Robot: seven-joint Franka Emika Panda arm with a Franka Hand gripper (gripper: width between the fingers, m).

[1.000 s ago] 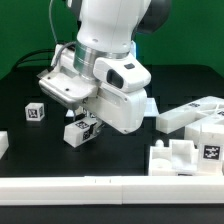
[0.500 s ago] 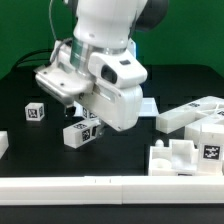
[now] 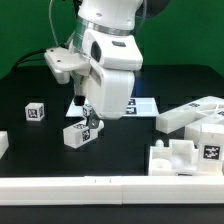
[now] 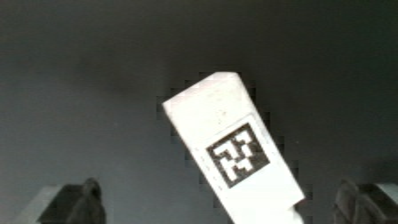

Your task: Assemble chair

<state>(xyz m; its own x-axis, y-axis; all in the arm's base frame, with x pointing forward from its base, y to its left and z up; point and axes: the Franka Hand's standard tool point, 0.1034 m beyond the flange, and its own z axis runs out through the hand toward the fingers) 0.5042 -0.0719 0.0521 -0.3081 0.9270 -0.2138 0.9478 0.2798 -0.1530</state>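
Observation:
A short white chair bar [image 3: 79, 132] with a black-and-white tag lies on the black table in front of the arm. My gripper [image 3: 89, 120] hangs just above its far end. In the wrist view the same bar [image 4: 228, 143] lies slantwise between the two dark fingertips [image 4: 71, 203], which stand wide apart and do not touch it. The gripper [image 4: 217, 206] is open and empty. A small tagged white cube [image 3: 36, 112] sits at the exterior view's left. Larger white chair parts lie at the right [image 3: 192, 116] and front right [image 3: 186, 156].
The marker board [image 3: 146, 104] lies behind the arm, partly hidden by it. A long white rail [image 3: 100, 186] runs along the front edge. Another white piece [image 3: 3, 143] shows at the far left edge.
The wrist has swung from a tilted pose to upright, and the hand now points down over the bar. The bar and the other parts have not moved.

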